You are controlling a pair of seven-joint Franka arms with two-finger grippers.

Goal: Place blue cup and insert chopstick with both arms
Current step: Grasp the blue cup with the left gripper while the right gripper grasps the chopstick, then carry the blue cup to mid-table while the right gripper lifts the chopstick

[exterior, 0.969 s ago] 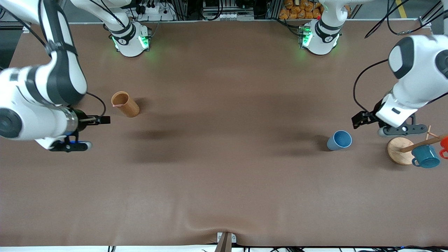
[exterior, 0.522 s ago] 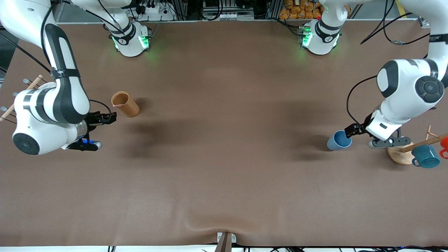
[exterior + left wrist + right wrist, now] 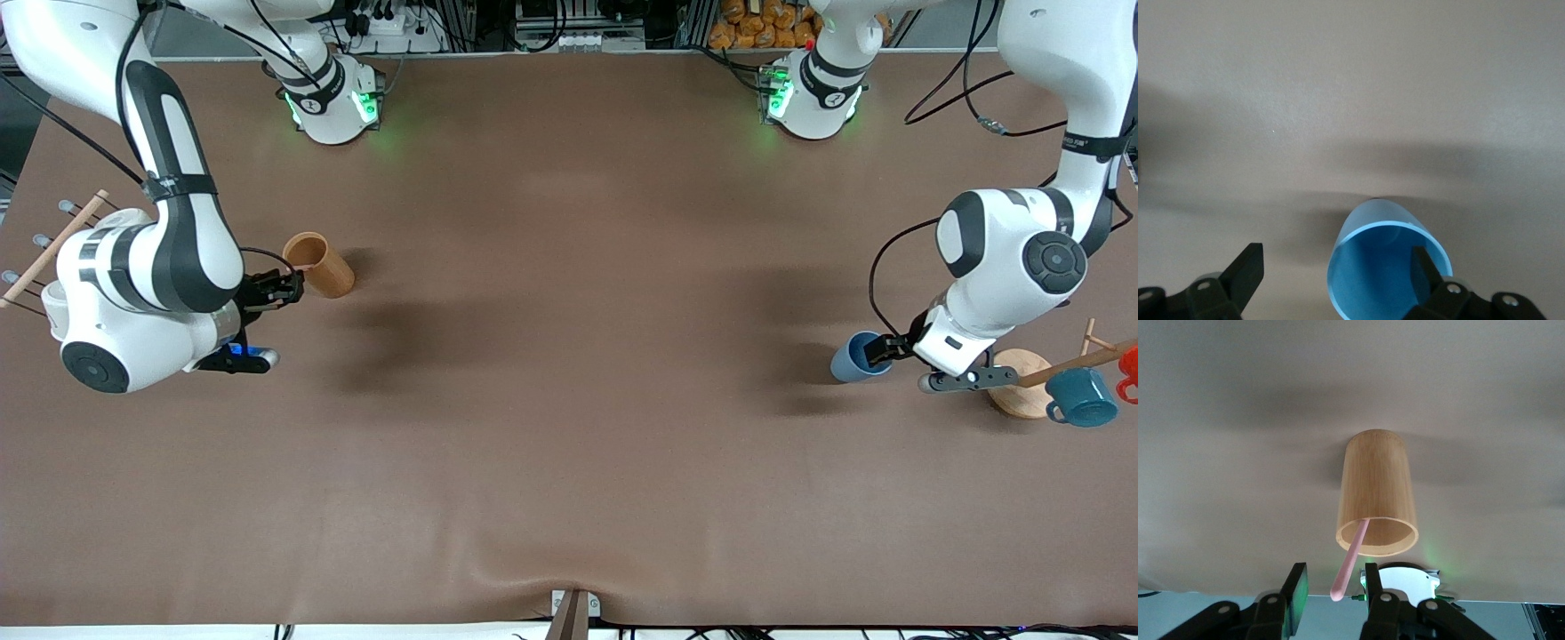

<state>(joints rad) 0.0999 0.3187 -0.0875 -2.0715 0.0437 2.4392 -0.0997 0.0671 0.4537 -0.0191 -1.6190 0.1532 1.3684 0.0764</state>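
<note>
While a second ago well clear, now straddles small light-blue tumbler (image 3: 1386, 267) rim: left gripper (image 3: 1338, 277), wide open; right gripper (image 3: 1333, 595) (fingers parted) flanks thin pink chopstick (image 3: 1350, 559).

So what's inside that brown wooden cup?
A pink chopstick leans inside the wooden cup, its top end poking past the rim between the right gripper's open fingers. The cup's bottom is hidden.

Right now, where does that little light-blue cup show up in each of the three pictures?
Front view: the blue cup stands toward the left arm's end of the table, at the left gripper.
Left wrist view: it sits low in the picture, one open finger inside its rim.
Right wrist view: not in it.
Shared landmark: the brown table.
</note>
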